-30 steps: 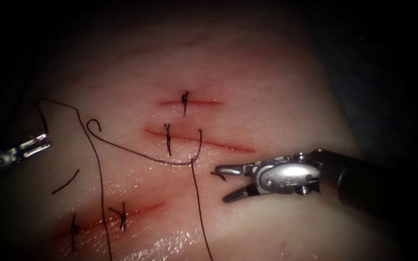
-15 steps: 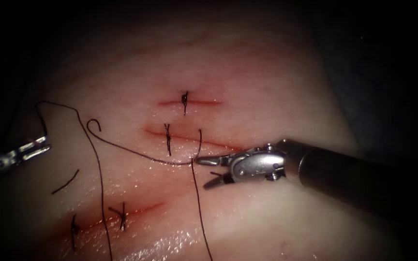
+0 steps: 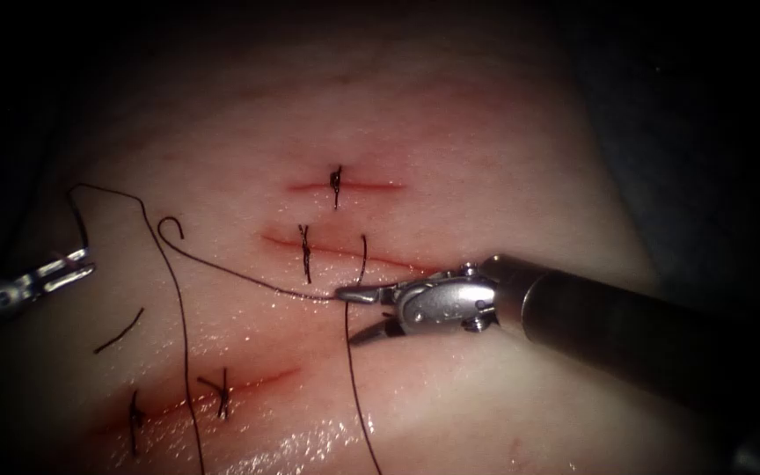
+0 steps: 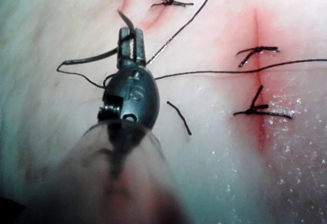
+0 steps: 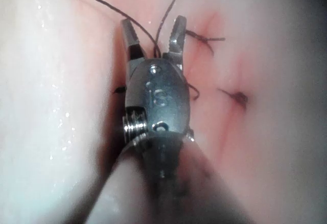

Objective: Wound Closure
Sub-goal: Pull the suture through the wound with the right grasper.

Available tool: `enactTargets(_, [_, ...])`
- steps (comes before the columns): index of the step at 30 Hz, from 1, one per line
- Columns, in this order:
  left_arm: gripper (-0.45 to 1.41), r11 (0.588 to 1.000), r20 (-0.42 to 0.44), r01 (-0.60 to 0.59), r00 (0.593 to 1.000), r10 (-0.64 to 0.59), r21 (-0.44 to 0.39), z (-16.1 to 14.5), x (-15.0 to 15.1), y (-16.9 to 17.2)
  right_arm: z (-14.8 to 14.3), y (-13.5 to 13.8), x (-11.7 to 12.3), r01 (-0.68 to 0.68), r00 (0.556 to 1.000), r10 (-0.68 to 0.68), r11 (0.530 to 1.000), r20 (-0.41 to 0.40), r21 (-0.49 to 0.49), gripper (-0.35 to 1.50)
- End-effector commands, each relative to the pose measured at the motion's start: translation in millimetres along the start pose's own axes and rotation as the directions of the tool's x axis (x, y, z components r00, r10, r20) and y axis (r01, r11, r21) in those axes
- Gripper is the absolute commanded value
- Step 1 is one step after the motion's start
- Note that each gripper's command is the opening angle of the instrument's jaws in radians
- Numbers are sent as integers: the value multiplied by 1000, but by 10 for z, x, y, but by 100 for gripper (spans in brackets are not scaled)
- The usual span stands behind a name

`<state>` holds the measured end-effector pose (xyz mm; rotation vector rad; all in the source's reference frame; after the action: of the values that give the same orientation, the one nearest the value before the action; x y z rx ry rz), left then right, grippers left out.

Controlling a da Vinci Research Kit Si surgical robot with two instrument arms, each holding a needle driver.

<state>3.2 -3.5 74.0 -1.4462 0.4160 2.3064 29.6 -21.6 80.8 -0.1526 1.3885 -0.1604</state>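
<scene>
At the far left, my left tool point(image 3: 79, 264) is shut on the dark curved needle point(image 3: 75, 215). The needle point(image 4: 92, 57) is gripped nearer its point and lies out of the tissue, as the left tool point(image 4: 131, 37) shows up close. Thread point(image 3: 178, 325) runs from the needle's tail across the tissue point(image 3: 485, 176). My right tool point(image 3: 347, 317) stands open just below the middle cut point(image 3: 398, 261), its jaws either side of a thread strand point(image 3: 361, 264) without gripping it. The right tool point(image 5: 153, 32) has that thread point(image 5: 162, 24) between its open jaws.
One stitch point(image 3: 336, 185) closes the upper cut and another stitch point(image 3: 305, 255) crosses the middle cut on its left part. The lower left cut point(image 3: 257, 383) carries two stitches. A loose cut piece of thread point(image 3: 119, 332) lies near the left tool.
My right tool has moved left, from clear of the thread to having its open jaws around the strand. The left tool and needle have stayed still.
</scene>
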Motion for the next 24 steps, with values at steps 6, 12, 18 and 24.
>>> enactTargets(6, [-45,1000,-1,-2,1000,1,-1,7,-4,0,12,-8,-14,20,1000,-20,996,4,90,76])
enactTargets(12, [-45,1000,1,3,1000,-3,-2,7,-4,1,12,-16,-22,53,999,-51,975,-14,214,-35])
enactTargets(18, [-45,1000,-2,3,1000,-3,-4,7,-4,1,11,-15,-19,50,999,-49,974,-10,219,-35])
enactTargets(24, [-45,1000,-3,9,1000,-9,-4,7,-4,1,5,-29,0,23,1000,-19,973,-22,230,-35])
